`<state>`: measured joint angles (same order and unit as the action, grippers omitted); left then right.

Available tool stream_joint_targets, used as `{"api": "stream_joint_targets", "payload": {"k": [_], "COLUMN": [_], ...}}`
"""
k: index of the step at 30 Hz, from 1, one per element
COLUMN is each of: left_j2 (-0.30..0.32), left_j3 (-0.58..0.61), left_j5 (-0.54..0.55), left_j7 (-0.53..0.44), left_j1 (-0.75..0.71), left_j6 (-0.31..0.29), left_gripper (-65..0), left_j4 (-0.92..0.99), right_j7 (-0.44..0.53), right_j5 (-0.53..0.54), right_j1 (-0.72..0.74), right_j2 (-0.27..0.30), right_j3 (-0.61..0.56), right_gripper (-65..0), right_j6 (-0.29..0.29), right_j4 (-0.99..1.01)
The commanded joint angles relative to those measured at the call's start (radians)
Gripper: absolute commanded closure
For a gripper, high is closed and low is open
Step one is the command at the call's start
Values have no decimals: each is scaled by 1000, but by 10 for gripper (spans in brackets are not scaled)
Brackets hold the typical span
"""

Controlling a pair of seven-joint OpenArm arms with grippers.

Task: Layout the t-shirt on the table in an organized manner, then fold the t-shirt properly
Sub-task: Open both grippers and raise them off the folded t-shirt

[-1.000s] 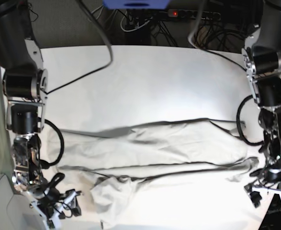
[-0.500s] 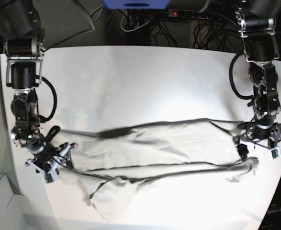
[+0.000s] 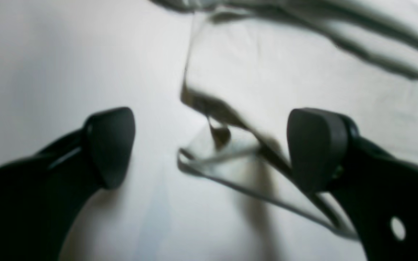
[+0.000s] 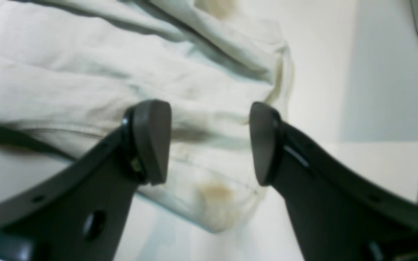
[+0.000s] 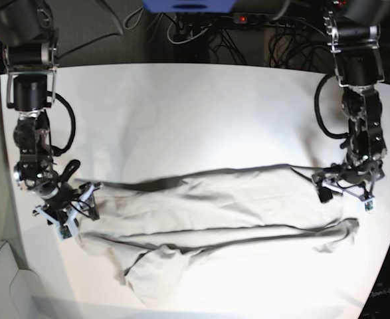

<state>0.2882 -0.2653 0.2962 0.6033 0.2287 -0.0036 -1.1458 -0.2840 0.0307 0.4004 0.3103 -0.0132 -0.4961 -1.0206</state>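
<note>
The table [image 5: 201, 106] is seen from the base view as a wide white top, bare along its far edge. The t-shirt [image 5: 214, 212] is spread across the near half, closer to the near edge than to the far one. It is gathered into a long, narrow band with several lengthwise folds, and a loose flap hangs towards the near edge left of centre. Its long axis runs from one side edge of the table to the other, roughly parallel to the near edge. Which end is the collar and which the hem cannot be told from these views.

The two arms are placed at opposite ends of the band, which is judged to serve stretching the cloth flat along its length before any folding is begun; the layout step is taken to be unfinished.

The left pincer [image 5: 344, 186] is held over the end near the table's right side edge in the base view. In the left wrist view the left pincer [image 3: 209, 148] is shown with its jaws spread wide, straddling a turned-up corner of cloth, with nothing gripped. The right pincer [image 5: 65, 212] is held at the other end, by the opposite side edge. In the right wrist view the right pincer [image 4: 209, 143] is shown with jaws parted to either side of a rumpled hem, a faint brownish mark [image 4: 214, 190] being visible on the fabric just below; no cloth is seen clamped.
</note>
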Motion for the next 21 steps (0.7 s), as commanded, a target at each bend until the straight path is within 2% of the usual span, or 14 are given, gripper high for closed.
{"api": "stream_joint_targets", "payload": {"k": [1, 5, 11, 18, 19, 21], "left_j2": [9, -1, 1, 6, 6, 6], "left_j3": [-4, -4, -4, -2, -2, -4], "left_j5": [4, 8, 10, 10, 10, 8], "left_j7": [-10, 30, 27, -29, -33, -36], "left_j1": [21, 13, -30, -53, -51, -48], "left_j6": [7, 6, 4, 3, 3, 6], "left_gripper": [-650, -650, -650, -650, -625, -412], "left_j4": [-17, -17, -21, -23, -20, -15], "right_j7": [27, 27, 27, 29, 29, 29], "right_j5": [11, 11, 11, 11, 11, 11], "right_j1": [25, 24, 24, 25, 25, 27], "right_j2": [13, 13, 13, 11, 11, 11], "right_j3": [6, 6, 8, 8, 8, 8], "right_gripper": [-335, -335, -334, -334, -334, -334], "right_j6": [9, 9, 9, 9, 9, 9], "right_j4": [-17, -17, -17, -17, -17, -17]}}
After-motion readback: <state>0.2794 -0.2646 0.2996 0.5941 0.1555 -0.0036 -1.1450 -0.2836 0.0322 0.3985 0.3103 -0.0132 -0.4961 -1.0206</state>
